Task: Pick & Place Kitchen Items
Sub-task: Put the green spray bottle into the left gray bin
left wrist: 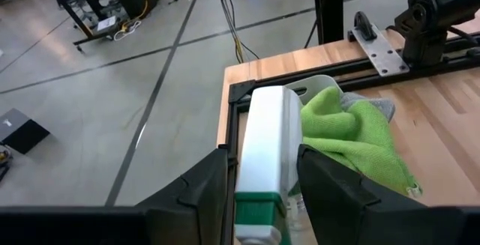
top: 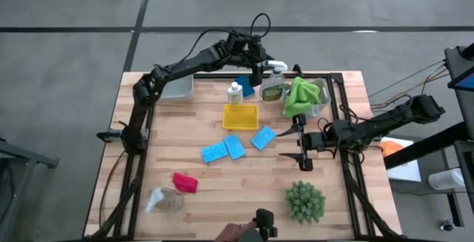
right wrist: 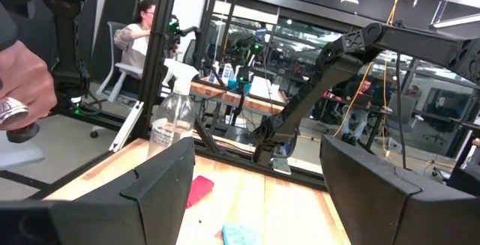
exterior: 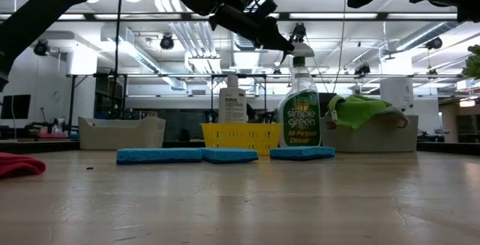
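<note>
A spray bottle (top: pixel 272 86) with a green label and white trigger head stands upright at the table's far side, right of a small white bottle (top: pixel 235 92). My left gripper (left wrist: pixel 262 155) reaches to its top and is still part open around it. A green cloth (top: pixel 300 94) lies heaped over a grey bin (top: pixel 320 100) to the bottle's right. Three blue sponges (top: pixel 235 146) lie flat mid-table. A red cloth (top: pixel 185 182) and a clear spray bottle (top: pixel 164 200) lie near left. My right gripper (top: pixel 300 147) hovers open right of the sponges, with nothing in it. My left gripper has the spray bottle's white trigger head (left wrist: pixel 270 125) between its two open fingers, one finger (left wrist: pixel 202 189) on each side. It comes slanting down from the table's left (exterior: pixel 289 46). The bottle stands upright with its base on the table.
A yellow tray (top: pixel 241 116) sits just near of the two bottles. A second grey bin (top: pixel 176 86) stands far left, with something blue (top: pixel 244 85) behind the white bottle. A spiky green plant (top: pixel 304 201) is near right. A person's hand (top: pixel 237 231) shows at the near edge.
</note>
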Controlling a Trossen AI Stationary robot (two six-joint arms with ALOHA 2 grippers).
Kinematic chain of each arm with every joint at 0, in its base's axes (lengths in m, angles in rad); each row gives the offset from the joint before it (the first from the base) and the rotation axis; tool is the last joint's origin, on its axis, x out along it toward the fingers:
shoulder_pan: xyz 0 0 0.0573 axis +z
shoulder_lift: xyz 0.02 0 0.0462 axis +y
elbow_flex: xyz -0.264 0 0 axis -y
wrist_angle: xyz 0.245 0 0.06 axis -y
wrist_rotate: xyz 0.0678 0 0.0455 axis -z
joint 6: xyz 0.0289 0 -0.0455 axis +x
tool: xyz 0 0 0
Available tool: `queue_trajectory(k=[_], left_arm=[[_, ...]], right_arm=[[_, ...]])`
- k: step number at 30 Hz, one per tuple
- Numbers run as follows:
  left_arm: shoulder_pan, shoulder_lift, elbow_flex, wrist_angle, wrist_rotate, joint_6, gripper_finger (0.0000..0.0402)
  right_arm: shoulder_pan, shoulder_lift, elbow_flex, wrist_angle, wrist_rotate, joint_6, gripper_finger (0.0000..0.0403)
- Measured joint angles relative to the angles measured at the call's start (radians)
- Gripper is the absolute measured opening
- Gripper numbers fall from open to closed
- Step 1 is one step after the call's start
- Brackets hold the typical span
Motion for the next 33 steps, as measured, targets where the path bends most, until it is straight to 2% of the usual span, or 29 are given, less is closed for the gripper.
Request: queue_trajectory(k=[4,9,19,26,33], left_arm=[[0.000,0.001,0.000,0.001,0.000,0.001,0.0137],[0.000,0.001,0.000,0.004,0.008,-0.002,0.0058],[-0.001,-0.025,0.000,-0.029,0.004,-0.033,0.0059],[-0.006,-0.115,0.000,-0.069,0.000,-0.114,0.0059],[-0.010,-0.249,0.000,-0.190,-0.105,-0.219,0.0059]], right_arm=[[0.000,0.000,0.000,0.000,-0.001,0.000,0.0283],[0.000,0.000,0.000,0.000,-0.021,0.001,0.0283],[0.000,0.000,0.000,-0.007,-0.023,0.013,0.0283],[0.000,0.000,0.000,-0.012,-0.029,0.016,0.0283],[0.000,0.000,0.000,-0.011,-0.033,0.019,0.0283]])
